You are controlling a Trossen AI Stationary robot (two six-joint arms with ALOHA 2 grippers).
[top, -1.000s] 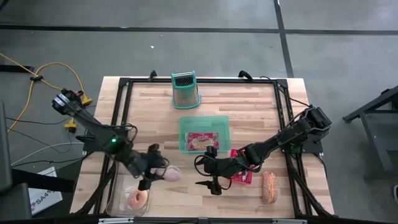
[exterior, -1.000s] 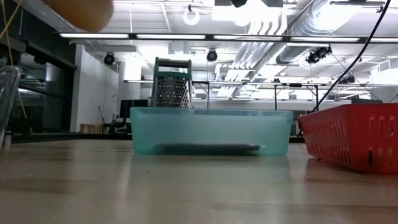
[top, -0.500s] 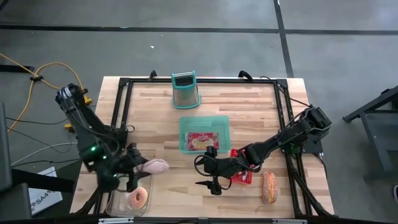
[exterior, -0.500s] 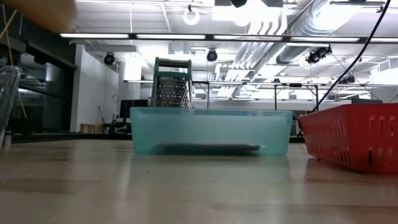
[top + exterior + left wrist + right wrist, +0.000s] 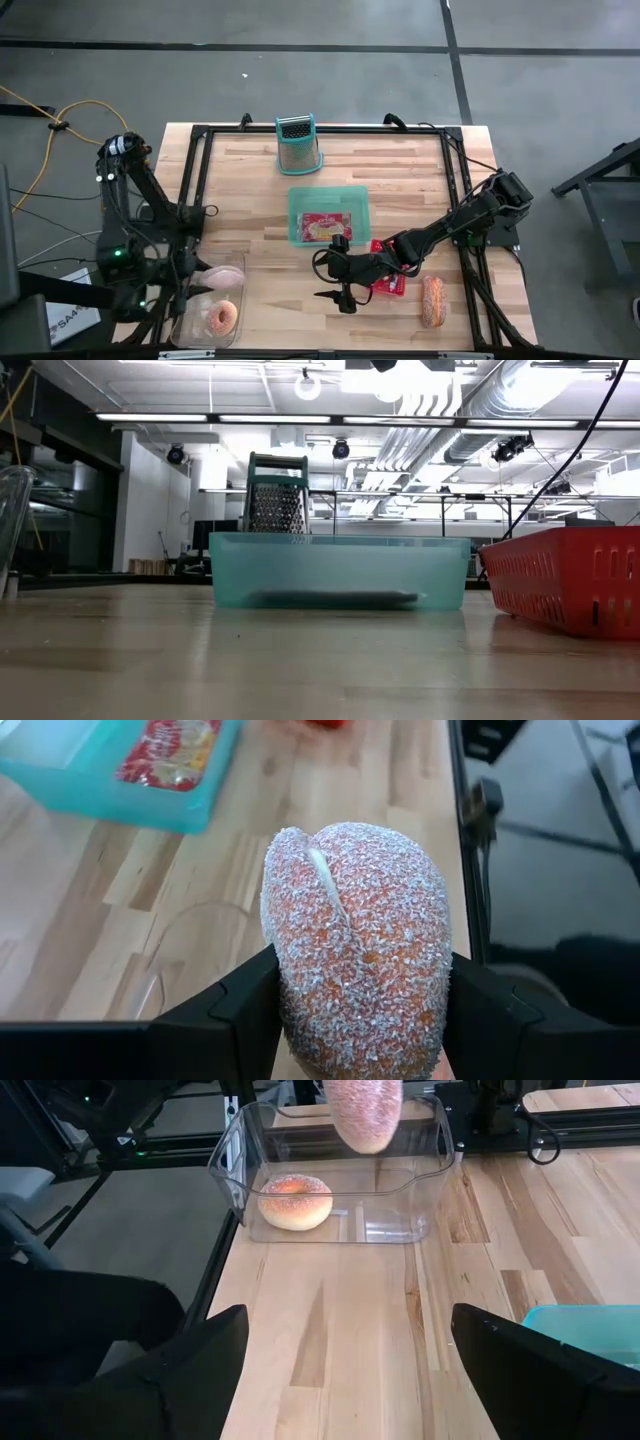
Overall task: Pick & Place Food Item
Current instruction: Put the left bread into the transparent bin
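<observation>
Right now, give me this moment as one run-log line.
left gripper: shut on sugared pastry, above clear container | container: holds ring donut | right gripper: open, idle mid-table

Grater [image 5: 298,145]: I see it upright near the far edge of my table, teal frame, metal faces.
Teal bin [image 5: 328,215]: mid-table, just nearer me than the grater; a red printed packet [image 5: 324,227] lies flat in it.
Red basket [image 5: 570,585]: right of the teal bin in my low view, sitting on the table.
Yellow cable [image 5: 70,120]: looped on the floor, left of the table.
Table [image 5: 400,170]: pale wood planks, black frame.
</observation>
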